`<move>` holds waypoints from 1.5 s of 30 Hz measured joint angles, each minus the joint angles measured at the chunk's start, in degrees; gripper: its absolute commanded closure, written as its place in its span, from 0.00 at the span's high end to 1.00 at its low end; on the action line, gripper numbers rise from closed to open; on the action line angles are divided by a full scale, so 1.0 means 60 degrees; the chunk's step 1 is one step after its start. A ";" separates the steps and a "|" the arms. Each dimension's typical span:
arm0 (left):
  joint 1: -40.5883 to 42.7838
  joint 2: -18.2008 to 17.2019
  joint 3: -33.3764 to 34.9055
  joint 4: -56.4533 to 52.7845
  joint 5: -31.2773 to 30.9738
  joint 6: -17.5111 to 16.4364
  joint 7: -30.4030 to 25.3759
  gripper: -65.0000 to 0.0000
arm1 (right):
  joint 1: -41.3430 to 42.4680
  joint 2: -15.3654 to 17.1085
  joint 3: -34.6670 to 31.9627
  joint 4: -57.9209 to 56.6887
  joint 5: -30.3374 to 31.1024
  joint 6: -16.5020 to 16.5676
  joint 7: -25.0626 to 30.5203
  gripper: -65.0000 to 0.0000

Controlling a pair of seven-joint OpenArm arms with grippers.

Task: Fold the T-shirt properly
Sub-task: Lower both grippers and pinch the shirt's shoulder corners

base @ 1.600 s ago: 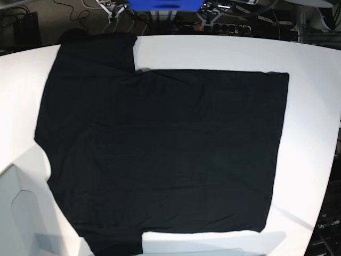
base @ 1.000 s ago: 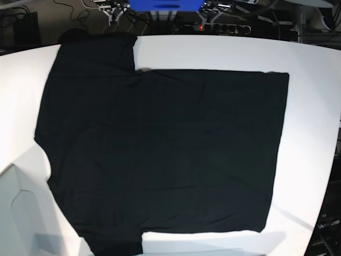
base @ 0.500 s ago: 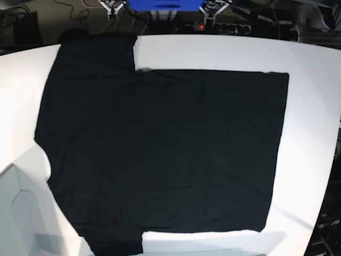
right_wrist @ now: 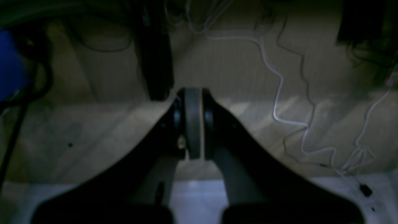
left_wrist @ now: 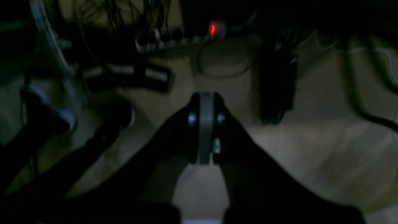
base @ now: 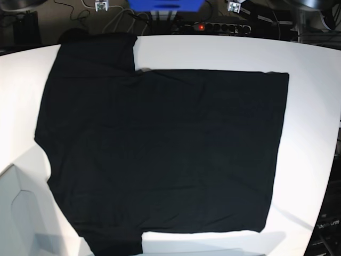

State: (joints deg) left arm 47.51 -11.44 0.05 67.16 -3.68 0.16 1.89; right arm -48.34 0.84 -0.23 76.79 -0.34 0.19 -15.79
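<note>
Lying flat and spread out, the T-shirt [base: 160, 154] covered most of the white worktop [base: 314, 106], its plain black side up, with no print or tag visible in the base view. One sleeve reached the far edge near the far left corner, the other ran off the near edge toward the near left corner, and the straight hem lay parallel to the right edge with a bare white strip of worktop between them. The collar end sat toward the left edge. Faint creases crossed the cloth, but it lay in a single unfolded layer as far as the base view showed.

Neither arm was over the shirt. The left gripper [left_wrist: 205, 124] hung beyond the far edge, its two dark fingers [left_wrist: 174, 130] pressed together on their grey pads with nothing between them; past it a power strip [left_wrist: 183, 35] with a red light lay among dark cables on the floor. The right gripper [right_wrist: 192, 121] was likewise closed, finger against finger and empty, with a white cable [right_wrist: 279, 93] trailing over the pale floor behind it and a strip of the worktop's edge below. Only small pale tips of both arms showed at the top of the base view
</note>
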 measured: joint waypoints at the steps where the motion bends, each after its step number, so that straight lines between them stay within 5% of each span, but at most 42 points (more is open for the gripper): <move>1: 0.0397 -0.0168 0.0011 0.0616 -0.0317 -0.0044 -0.0109 0.00 | -0.0339 -0.0007 0.0011 0.0546 0.0007 0.0004 0.0058 0.00; 9: 0.2492 -0.1832 -0.0047 0.4422 -0.2269 0.0069 -0.0146 0.00 | -0.2583 0.0226 0.0182 0.4284 0.0022 0.0004 0.0022 0.00; 15: 0.3548 -0.2055 -0.1428 0.6543 -0.2681 0.0047 -0.0022 0.00 | -0.3289 0.0262 0.0812 0.6397 -0.0015 0.0004 0.0029 0.00; 18: 0.3588 -0.1869 -0.2098 0.7533 -0.2692 -0.0102 -0.0069 0.11 | -0.3238 0.0259 0.0936 0.6590 -0.0011 0.0007 0.0127 0.07; 20: 0.3570 -0.1534 -0.2787 0.7876 -0.2696 -0.0127 -0.0120 0.28 | -0.3031 0.0255 0.0958 0.6564 -0.0004 0.0007 -0.0025 0.19; 24: 0.3238 -0.1013 -0.3676 0.7872 -0.2728 -0.0135 0.0051 0.65 | -0.2699 0.0251 0.0958 0.6590 0.0022 0.0007 0.0131 0.39; 26: 0.2535 -0.0871 -0.3949 0.7734 -0.2747 -0.0142 0.0066 0.73 | -0.2459 0.0255 0.0958 0.6586 0.0018 0.0011 0.0040 0.45; 45: -0.1515 -0.0648 -0.4441 0.4579 -0.3861 -0.0098 0.1687 0.75 | -0.1428 0.0448 0.1002 0.6568 0.0022 0.0007 -0.0011 0.46</move>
State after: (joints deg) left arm 38.41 -15.33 -26.59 94.63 -26.85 -0.43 12.01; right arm -56.90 3.53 5.78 116.20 -0.21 0.23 -15.86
